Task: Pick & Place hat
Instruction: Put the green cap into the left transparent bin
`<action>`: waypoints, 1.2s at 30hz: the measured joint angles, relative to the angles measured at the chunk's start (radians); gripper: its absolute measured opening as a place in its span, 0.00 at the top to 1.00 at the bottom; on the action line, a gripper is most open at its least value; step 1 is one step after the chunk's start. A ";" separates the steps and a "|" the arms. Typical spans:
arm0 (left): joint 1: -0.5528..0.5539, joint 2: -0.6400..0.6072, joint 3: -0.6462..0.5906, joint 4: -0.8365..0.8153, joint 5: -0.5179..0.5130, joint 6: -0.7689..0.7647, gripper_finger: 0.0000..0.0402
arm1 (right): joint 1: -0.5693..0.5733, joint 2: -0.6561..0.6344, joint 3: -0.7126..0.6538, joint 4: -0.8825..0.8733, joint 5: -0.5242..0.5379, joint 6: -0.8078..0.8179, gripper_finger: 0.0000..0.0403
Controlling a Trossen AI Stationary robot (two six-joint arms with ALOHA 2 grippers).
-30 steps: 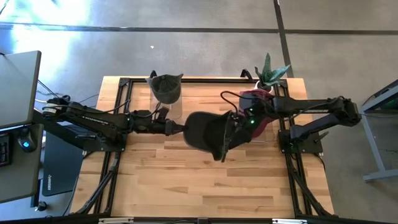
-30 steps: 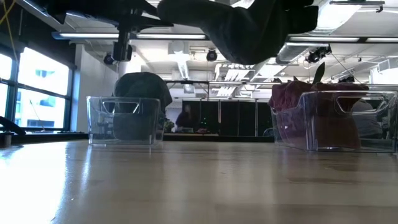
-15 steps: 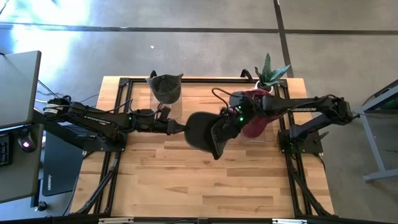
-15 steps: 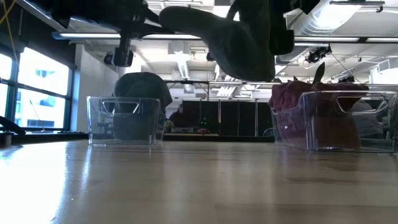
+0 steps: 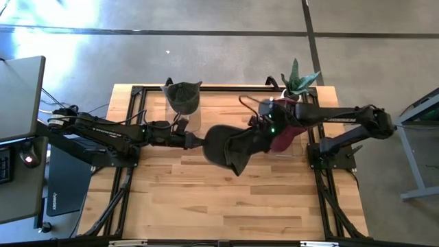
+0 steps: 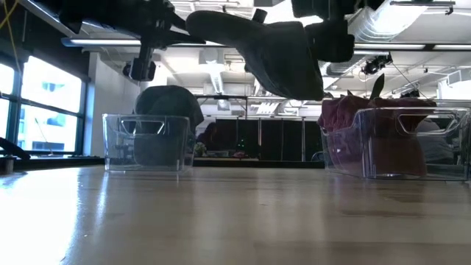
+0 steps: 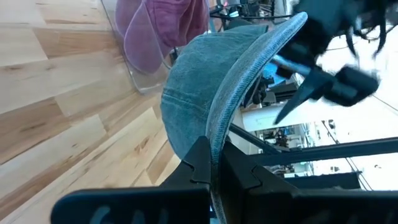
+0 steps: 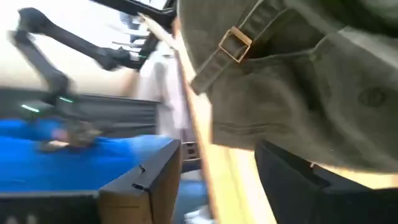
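A dark cap [image 5: 225,145] hangs in the air over the middle of the table, held by my left gripper alone; it also shows in the low view [image 6: 272,51]. My left gripper [image 5: 197,140] is shut on the cap's brim on its left side. My right gripper [image 5: 256,135] is half open by the cap's rear on its right side, where a strap with a brass buckle [image 8: 234,43] shows. The cap is well above the tabletop [image 6: 235,213]. My left gripper pinches the brim's stitched edge [image 7: 217,140] between its two fingers [image 7: 200,163]. It comes level from the table's left side, and the brim stands on edge between the fingers. The cap is clear of the table. My right gripper is open by the cap's rear part [image 8: 292,124], near the buckle strap, coming from the table's right side. The fingers are in plain view, with no cloth between them. The cap's crown sags below the hold, clear of the table.
A clear bin [image 5: 184,103] with a dark hat stands at the far left. A clear bin [image 5: 291,140] with a maroon hat [image 5: 280,123] stands at the right, just behind my right gripper. A potted plant [image 5: 298,81] is at the far right corner. Bare wood lies toward the near edge.
My right gripper has shifted a little toward the table's left and then back, and has turned at the wrist. The cap's rear and crown have turned with it and changed shape. The brim end in my left gripper has stayed in place.
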 joint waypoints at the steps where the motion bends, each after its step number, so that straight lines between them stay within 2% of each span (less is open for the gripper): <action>1: 0.000 0.000 0.000 0.000 0.000 0.000 1.00 | 0.030 -0.008 0.000 -0.011 0.072 -0.032 0.55; 7: 0.000 0.000 0.000 0.000 0.000 -0.019 1.00 | 0.229 -0.020 0.000 -0.115 0.545 -0.110 0.78; 10: 0.000 0.000 0.000 0.000 0.012 -0.038 1.00 | 0.322 -0.007 0.000 -0.091 0.780 -0.176 0.92; 12: 0.000 0.000 0.000 0.004 0.022 -0.056 1.00 | 0.361 0.015 0.000 -0.052 0.902 -0.243 0.98; 14: 0.000 0.000 0.000 0.031 0.054 -0.083 1.00 | 0.378 0.048 0.000 0.001 0.970 -0.337 0.97; 17: 0.000 0.000 0.000 0.114 0.120 -0.111 1.00 | 0.378 0.111 0.000 0.094 1.015 -0.471 0.94; 21: 0.000 0.000 -0.001 0.147 0.156 -0.117 1.00 | 0.379 0.166 0.000 0.127 1.128 -0.531 0.95; 23: 0.001 -0.004 -0.001 0.135 0.155 -0.121 1.00 | 0.379 0.154 0.000 0.126 1.148 -0.528 0.97; 26: 0.000 -0.012 0.001 0.119 0.152 -0.122 1.00 | 0.388 0.088 0.000 0.124 1.113 -0.522 0.99; 33: 0.000 -0.011 0.001 0.105 0.143 -0.124 1.00 | 0.399 -0.062 0.000 0.086 0.867 -0.434 0.97; 36: 0.000 -0.011 0.001 0.106 0.133 -0.125 1.00 | 0.426 -0.056 0.000 0.069 0.833 -0.437 0.98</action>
